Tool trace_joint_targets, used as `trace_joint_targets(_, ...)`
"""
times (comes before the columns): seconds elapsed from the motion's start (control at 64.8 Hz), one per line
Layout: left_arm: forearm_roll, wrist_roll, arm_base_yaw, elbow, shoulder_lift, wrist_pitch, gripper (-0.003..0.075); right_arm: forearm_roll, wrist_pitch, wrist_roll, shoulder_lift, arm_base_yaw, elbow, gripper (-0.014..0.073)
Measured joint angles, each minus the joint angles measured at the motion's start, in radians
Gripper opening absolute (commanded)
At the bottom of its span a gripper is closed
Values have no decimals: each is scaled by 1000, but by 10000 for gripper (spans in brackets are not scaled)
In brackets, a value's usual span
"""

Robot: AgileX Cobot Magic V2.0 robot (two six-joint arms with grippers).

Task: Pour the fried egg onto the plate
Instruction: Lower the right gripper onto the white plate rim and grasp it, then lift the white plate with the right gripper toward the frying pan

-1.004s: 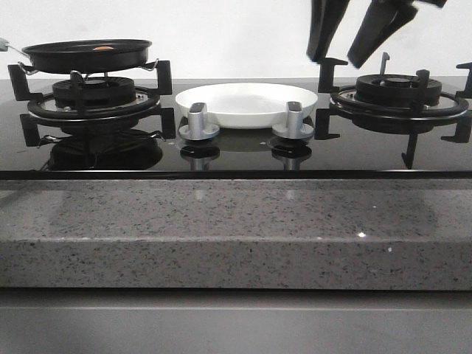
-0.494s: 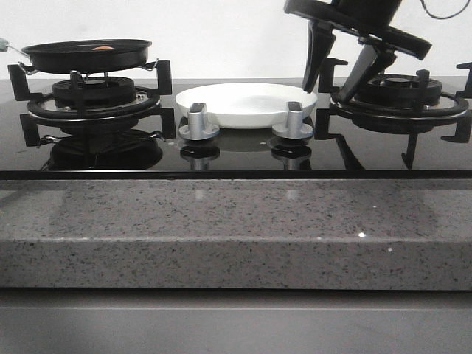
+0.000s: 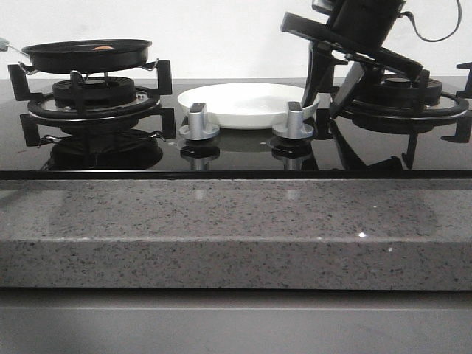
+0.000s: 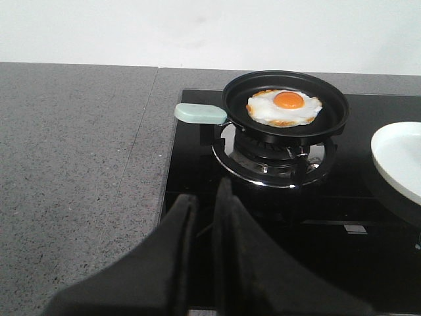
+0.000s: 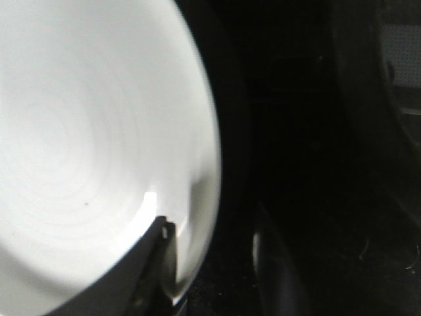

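Two fingers of the right pincer point(image 3: 329, 96) stand apart astride the right rim of the plate point(image 3: 247, 103), not clamped. Left pincer point(image 4: 204, 217) nearly together, empty; the fried egg point(image 4: 284, 107) lies ahead in the pan point(image 4: 286, 108).

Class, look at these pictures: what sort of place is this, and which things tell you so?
Most likely a kitchen: a black glass gas hob set in a speckled stone counter, with a frying pan holding a fried egg.

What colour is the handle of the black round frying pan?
Pale mint green handle on the black round frying pan; the left wrist view shows it best.
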Motion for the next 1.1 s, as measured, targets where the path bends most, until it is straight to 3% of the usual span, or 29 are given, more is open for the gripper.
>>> trace_joint_targets(0.154, 0, 0, 0, 0, 0, 0, 70, 8, -6, 0, 8, 0, 0, 111)
trace_joint_targets(0.355, 0, 0, 0, 0, 0, 0, 70, 26, -64, 2, 14, 0, 0, -74)
trace_joint_targets(0.834, 0, 0, 0, 0, 0, 0, 70, 54, -75, 0, -76, 2, -71, -68)
trace_joint_targets(1.096, 0, 0, 0, 0, 0, 0, 70, -107, -78, -18, -275, 83, 85, -68)
